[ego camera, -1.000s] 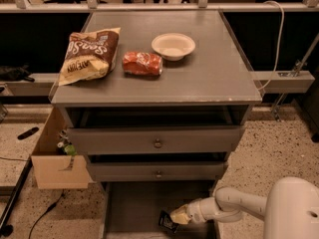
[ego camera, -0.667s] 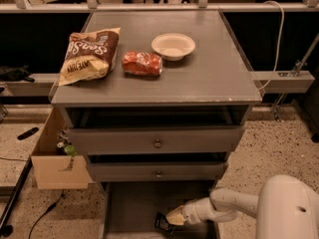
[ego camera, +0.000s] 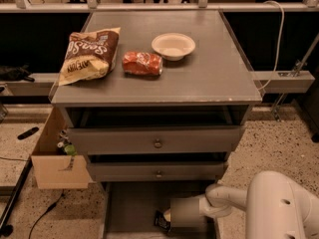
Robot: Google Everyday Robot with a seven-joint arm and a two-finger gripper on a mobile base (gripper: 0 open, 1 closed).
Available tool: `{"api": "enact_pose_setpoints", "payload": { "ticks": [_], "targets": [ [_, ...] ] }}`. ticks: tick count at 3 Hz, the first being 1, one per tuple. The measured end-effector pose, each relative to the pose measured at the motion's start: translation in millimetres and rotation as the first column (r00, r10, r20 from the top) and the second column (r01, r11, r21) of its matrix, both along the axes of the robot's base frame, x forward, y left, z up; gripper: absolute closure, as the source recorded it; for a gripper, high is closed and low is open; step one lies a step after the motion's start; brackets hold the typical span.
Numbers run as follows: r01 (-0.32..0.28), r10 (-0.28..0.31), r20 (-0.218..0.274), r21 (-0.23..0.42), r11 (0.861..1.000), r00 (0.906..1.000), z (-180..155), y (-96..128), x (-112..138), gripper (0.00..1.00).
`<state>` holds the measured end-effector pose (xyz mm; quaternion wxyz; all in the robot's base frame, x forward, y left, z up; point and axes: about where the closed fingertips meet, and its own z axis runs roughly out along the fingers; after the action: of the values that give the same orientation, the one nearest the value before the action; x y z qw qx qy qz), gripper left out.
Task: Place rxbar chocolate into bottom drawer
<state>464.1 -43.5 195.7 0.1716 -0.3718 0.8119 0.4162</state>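
The rxbar chocolate (ego camera: 159,222), a small black-wrapped bar, sits at the tip of my gripper (ego camera: 166,217) low inside the bottom drawer (ego camera: 128,208). That drawer is pulled out from the foot of the grey cabinet. My gripper reaches in from the right on a white arm and is shut on the bar. The bar is over the drawer's middle, near the lower edge of the camera view.
On the cabinet top (ego camera: 214,76) lie a brown-and-cream chip bag (ego camera: 89,54), an orange-red can (ego camera: 142,63) and a white bowl (ego camera: 173,45). The two upper drawers (ego camera: 157,143) stand slightly out above my arm. A cardboard box (ego camera: 52,161) stands at the cabinet's left side.
My gripper has moved a little to the left inside the bottom drawer, and the black bar has moved with it. Everything on the cabinet top has stayed put.
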Motion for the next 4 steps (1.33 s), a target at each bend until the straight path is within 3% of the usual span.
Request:
{"api": "enact_pose_setpoints", "payload": {
  "ticks": [2, 4],
  "targets": [
    [0.0, 0.0, 0.0, 0.0, 1.0, 1.0, 0.0, 0.1, 0.0, 0.42],
    [0.0, 0.0, 0.0, 0.0, 1.0, 1.0, -0.1, 0.2, -0.2, 0.0]
  ]
}}
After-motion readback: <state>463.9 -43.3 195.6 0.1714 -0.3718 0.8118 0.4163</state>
